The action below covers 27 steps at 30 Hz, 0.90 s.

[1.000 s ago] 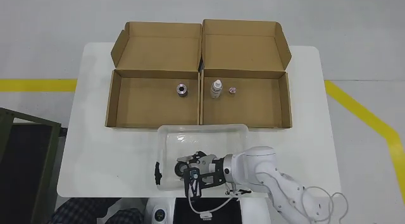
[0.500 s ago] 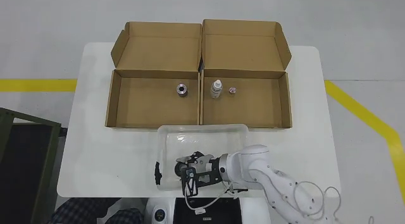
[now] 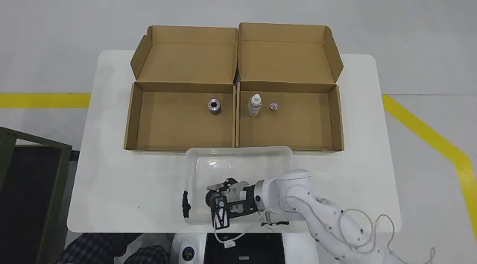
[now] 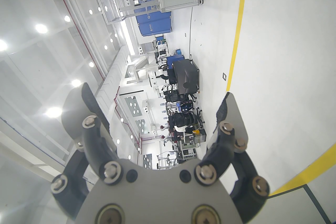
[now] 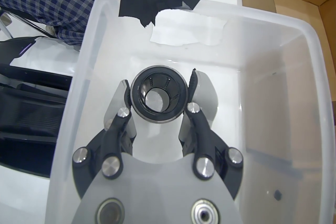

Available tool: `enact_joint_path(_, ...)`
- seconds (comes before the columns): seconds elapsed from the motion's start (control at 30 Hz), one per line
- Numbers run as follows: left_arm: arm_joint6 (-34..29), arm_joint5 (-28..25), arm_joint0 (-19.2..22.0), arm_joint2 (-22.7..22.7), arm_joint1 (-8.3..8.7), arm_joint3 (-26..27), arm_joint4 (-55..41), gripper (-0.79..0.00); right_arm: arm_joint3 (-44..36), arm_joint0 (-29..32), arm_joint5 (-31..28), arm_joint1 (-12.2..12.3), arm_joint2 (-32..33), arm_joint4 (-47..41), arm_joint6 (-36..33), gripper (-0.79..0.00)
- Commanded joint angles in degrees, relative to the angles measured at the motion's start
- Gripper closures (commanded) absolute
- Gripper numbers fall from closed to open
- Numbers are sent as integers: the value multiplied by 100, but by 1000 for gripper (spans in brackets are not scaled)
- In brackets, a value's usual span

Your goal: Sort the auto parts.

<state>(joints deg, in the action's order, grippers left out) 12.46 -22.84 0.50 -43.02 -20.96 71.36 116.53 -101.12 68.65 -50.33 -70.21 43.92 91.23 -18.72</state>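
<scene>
White table (image 3: 112, 152), two cardboard boxes side by side toward the far side, lids folded open away from the robot. Left box (image 3: 133, 122) has one metal collar (image 3: 213, 105) on its floor, toward the far right. Right box (image 3: 337, 118) has a white bottle (image 3: 256, 104) standing near its far left corner, w/ a small cap (image 3: 273, 105) just beside it on the right.

Clear bin (image 3: 238, 151) sits at the near edge of the table, centre, just in front of the boxes. Torn black tape (image 5: 152, 3) is stuck over the rim on its left wall. A tiny dark speck (image 5: 277, 194) lies on the bin floor, well apart from everything else.

R gripper (image 3: 221, 206) is down inside the bin, near left part, reaching in from the right. The wrist cam shows its fingers (image 5: 126, 93) either side of a black ring (image 5: 158, 96), hollow end facing the cam; one pad is touching it and the other is right at its edge, but it isn't gripped yet. The ring is low in the bin, but I can't tell if it's resting on the floor.

L gripper (image 4: 156, 90) is spread wide w/ nothing between its fingers, pointing off into the room, away from the table.
</scene>
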Motion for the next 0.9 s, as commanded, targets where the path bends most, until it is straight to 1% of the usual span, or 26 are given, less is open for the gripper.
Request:
enact_joint_path(0.0,0,0,0,0,0,0,0,-785,51,-30,14,-8,-34,-14,13,-468)
enact_joint_path(0.03,0,0,0,0,0,0,0,-785,80,-48,25,-12,-51,-21,20,-505)
enact_joint_path(0.13,0,0,0,0,0,0,0,-785,177,-100,43,-27,-102,-53,43,-566)
enact_joint_path(0.2,0,0,0,0,0,0,0,-785,242,-140,48,-38,-136,-86,61,-573)
enact_joint_path(0.23,0,0,0,0,0,0,0,-785,272,-159,55,-43,-150,-101,69,-560)
enact_joint_path(0.27,0,0,0,0,0,0,0,-785,298,-179,58,-48,-166,-116,78,-539)
enact_joint_path(0.33,0,0,0,0,0,0,0,-785,346,-217,52,-58,-192,-151,97,-468)
enact_joint_path(0.37,0,0,0,0,0,0,0,-785,367,-231,48,-61,-202,-177,113,-385)
enact_joint_path(0.43,0,0,0,0,0,0,0,-785,404,-262,34,-67,-217,-220,141,-354)
enact_joint_path(0.53,0,0,0,0,0,0,0,-785,448,-301,22,-74,-231,-288,186,-252)
enact_joint_path(0.6,0,0,0,0,0,0,0,-785,482,-324,11,-78,-231,-354,224,-151)
enact_joint_path(0.73,0,0,0,0,0,0,0,-785,510,-367,-15,-79,-211,-489,294,0)
enact_joint_path(0.87,0,0,0,0,0,0,0,-785,497,-402,-45,-72,-155,-629,338,0)
